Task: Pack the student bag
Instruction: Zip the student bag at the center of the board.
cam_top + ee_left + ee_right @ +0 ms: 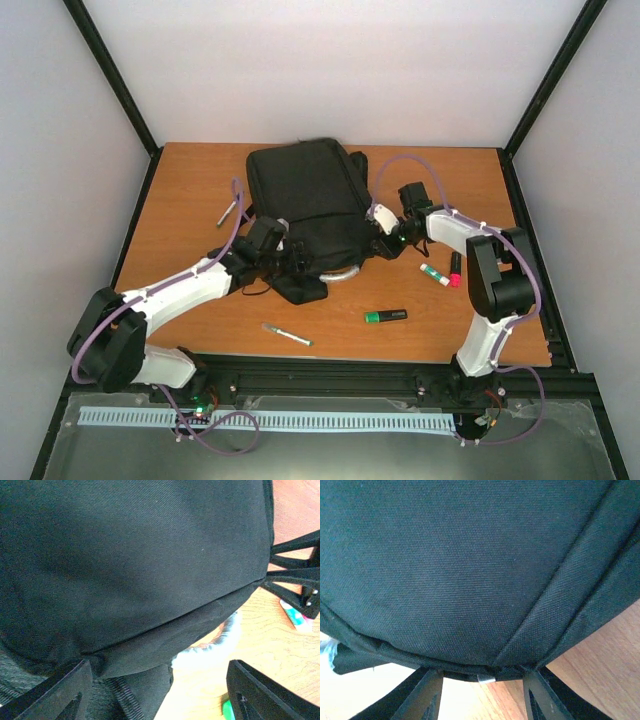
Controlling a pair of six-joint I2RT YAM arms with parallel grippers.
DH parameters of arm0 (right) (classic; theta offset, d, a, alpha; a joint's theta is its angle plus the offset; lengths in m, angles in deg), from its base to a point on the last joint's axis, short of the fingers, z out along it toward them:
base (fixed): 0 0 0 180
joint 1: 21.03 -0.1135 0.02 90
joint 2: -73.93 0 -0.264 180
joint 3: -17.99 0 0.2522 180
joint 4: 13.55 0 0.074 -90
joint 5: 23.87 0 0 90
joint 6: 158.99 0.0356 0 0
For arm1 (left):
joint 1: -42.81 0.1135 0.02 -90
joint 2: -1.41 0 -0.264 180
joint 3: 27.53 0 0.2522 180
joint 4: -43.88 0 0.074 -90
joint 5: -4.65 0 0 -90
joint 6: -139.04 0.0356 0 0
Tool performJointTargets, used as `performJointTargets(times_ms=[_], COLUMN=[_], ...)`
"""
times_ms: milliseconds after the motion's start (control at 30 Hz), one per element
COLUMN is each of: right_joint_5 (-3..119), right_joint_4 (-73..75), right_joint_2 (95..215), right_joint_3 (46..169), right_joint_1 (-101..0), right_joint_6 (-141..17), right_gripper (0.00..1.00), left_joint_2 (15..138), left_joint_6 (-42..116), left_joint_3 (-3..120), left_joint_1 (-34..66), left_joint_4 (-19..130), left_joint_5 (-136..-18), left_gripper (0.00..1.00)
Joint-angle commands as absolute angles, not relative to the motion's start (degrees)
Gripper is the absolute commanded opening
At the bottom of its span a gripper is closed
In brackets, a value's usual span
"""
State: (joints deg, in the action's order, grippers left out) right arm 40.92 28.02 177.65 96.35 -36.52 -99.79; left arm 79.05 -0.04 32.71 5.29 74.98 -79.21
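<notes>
Two grippers press in on the student bag [305,205], which lies flat in the middle of the table [190,190] between them, its black cloth filling both wrist views. The left gripper [159,672] sits at the bag's near left corner, released and spread wide: one of its fingers [55,695] rests against the dark fabric, while the other stands clear over bare wood. Just ahead of that gap the bag's grey handle [345,275] curls out from under the cloth. The right gripper [481,677] meets the bag's right edge from the other side, its fingers [417,700] parted with table showing between them. Their tips are tucked under the hem, and nothing I can see is clamped. Beyond the left gripper's outer side lies a pen [228,212], and back toward its base a second pen [287,335]. Near the right gripper, toward its own base, lie a white stick with a green end [435,273] and a red marker [456,270] close together. A green-and-black marker [386,316] lies nearer the table's front edge.
</notes>
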Motion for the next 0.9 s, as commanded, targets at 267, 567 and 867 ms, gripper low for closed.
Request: performJointTargets(times_ms=[267, 567, 867], right_joint_5=[33.17, 33.81, 37.36], right_joint_4=[30.68, 27.89, 27.00], right_joint_2=[181.29, 175.37, 163.65], right_joint_3=[97.30, 91.31, 88.30], right_joint_1=[-36.59, -36.55, -36.50], right_joint_6=[-105.24, -103.51, -96.87], right_gripper=[0.34, 0.03, 0.18], left_joint_2=[80.85, 82.00, 85.12], left_joint_6=[-0.91, -1.23, -2.41], left_joint_3=[32.83, 32.96, 35.33], left_joint_1=[4.66, 3.92, 2.73], left_joint_4=[71.84, 70.00, 65.94], left_joint_5=[-78.98, -78.19, -74.82], left_gripper=[0.75, 0.77, 0.78])
